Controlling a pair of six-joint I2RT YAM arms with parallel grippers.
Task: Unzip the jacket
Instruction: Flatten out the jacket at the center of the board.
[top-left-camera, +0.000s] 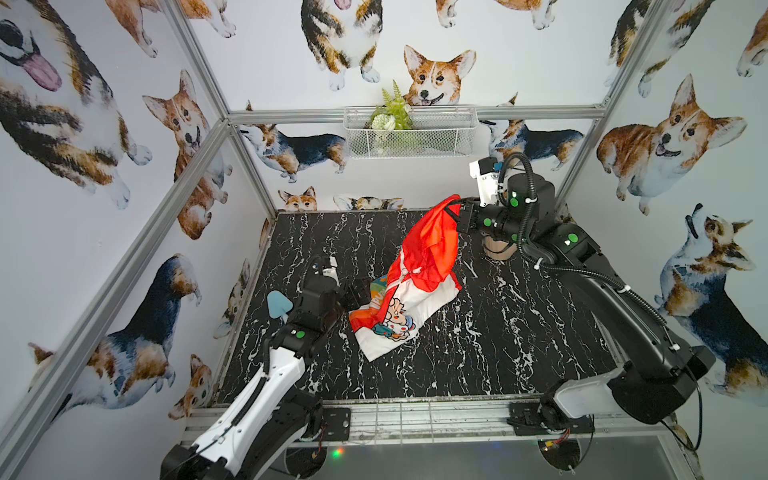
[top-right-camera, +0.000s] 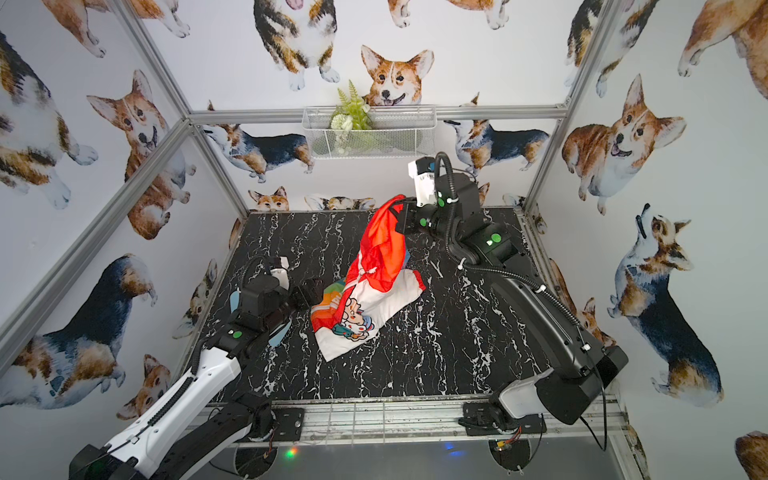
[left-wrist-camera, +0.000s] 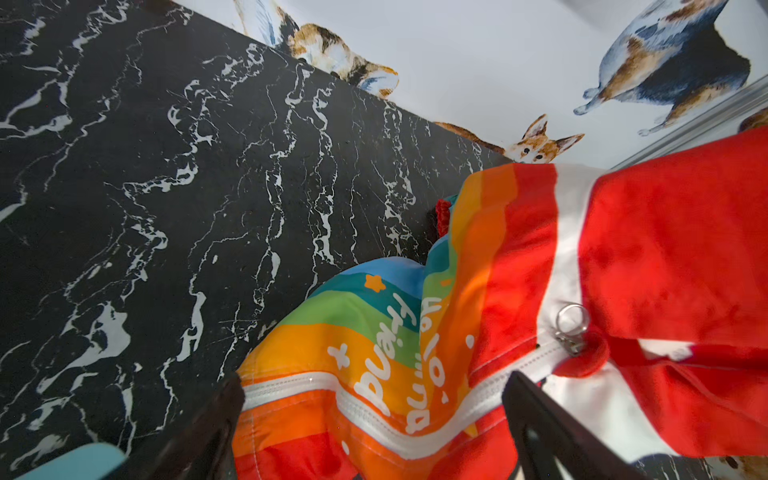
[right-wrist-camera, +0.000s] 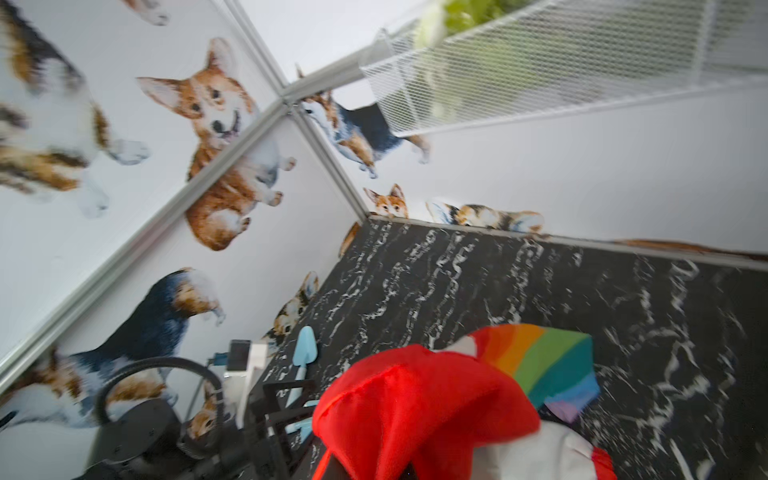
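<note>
- Nearest thing is the black marble table (top-left-camera: 478, 353), and everything sits on it.
- The left gripper (top-left-camera: 356, 291) is low over the table with its jaws spread wide and nothing pinched. In the left wrist view its fingers (left-wrist-camera: 548, 419) straddle the white zip (left-wrist-camera: 374, 409). I can't tell if they actually touch the cloth.
- A light blue scoop (top-left-camera: 276, 305) lies flat behind those fingers on the wall side, apart from the cloth.
- Further back, a tan wooden thing (top-left-camera: 496, 249) stands on the table under the wrist of the right gripper (top-left-camera: 457, 218). It's too hidden to say what it is.
- Farthest off, a white wire basket (top-left-camera: 411, 133) with a fake plant (top-left-camera: 392, 110) hangs on the frame rail, above and behind the right fingers.
- Now the jacket (top-left-camera: 409, 309). Its hem end lies on the table just beside the left fingers. The white half with cartoon animals faces up and the rainbow half with white lettering is bunched toward those fingers.
- The zip looks done up along the stretch between the left fingers. The ring-shaped zip pull (left-wrist-camera: 571, 328) sits up at the collar, just past one fingertip, with only fabric between.
- The red hood (top-left-camera: 432, 245) flops down over the upper white half and hangs right next to the pull, so it crowds that spot.
- The top of the hood is clamped in the closed right gripper and held high. That strings the jacket up like a tent from those fingers down to the table.
</note>
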